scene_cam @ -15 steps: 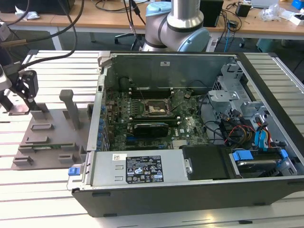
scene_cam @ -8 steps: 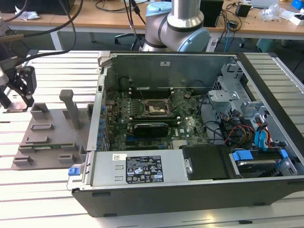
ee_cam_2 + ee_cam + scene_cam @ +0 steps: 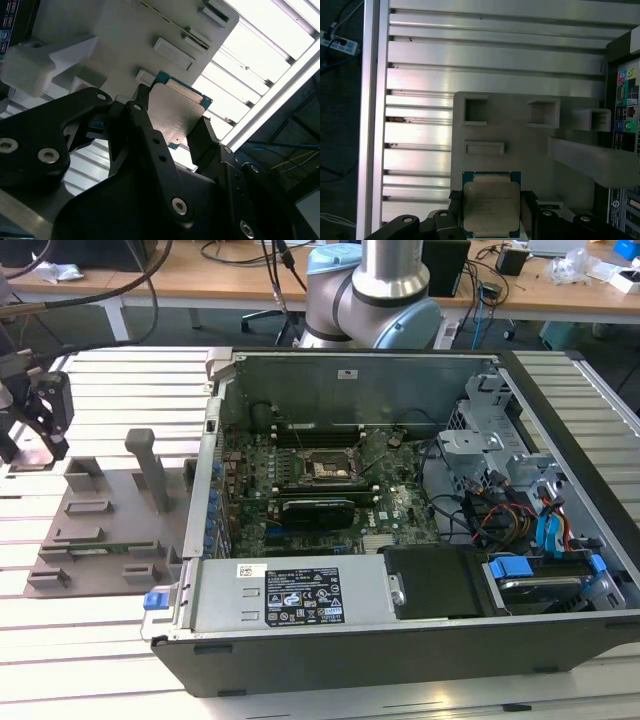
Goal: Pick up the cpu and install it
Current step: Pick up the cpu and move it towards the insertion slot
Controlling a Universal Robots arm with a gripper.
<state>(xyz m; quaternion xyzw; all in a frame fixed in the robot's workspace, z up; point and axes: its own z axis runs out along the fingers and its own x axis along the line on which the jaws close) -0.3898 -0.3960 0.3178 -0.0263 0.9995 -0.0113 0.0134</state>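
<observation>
One slatted aluminium tabletop [image 3: 100, 640] carries the computer case and the grey plate in the exterior view. On it, toward the exterior view's right, lies an open dark-walled computer case [image 3: 400, 650]. A green motherboard [image 3: 400, 505] is exposed inside, with a black square socket frame [image 3: 325, 468] near its middle and a long black card [image 3: 318, 510] just in front of that. Behind the case rises the silver-and-pale-blue robot arm [image 3: 375, 285].

On the slats at the exterior view's left, beside the case, lies a flat grey plastic fixture plate [image 3: 110, 510] with raised blocks and square pockets. The black gripper [image 3: 45, 425] hangs over the far left end of this plate, well apart from the socket.

In both wrist views the gripper is closed part-way, to the width of the cpu [image 3: 491, 205]. Its black fingers [image 3: 200, 139] press on two opposite edges of the chip. This is a small flat square chip with a silvery metal top and a thin blue-green rim [image 3: 175, 112], and it is held flat with the metal side facing the cameras. It sits over the grey plate, near a shallow rectangular recess [image 3: 484, 147]. It is clear of the plate.
</observation>
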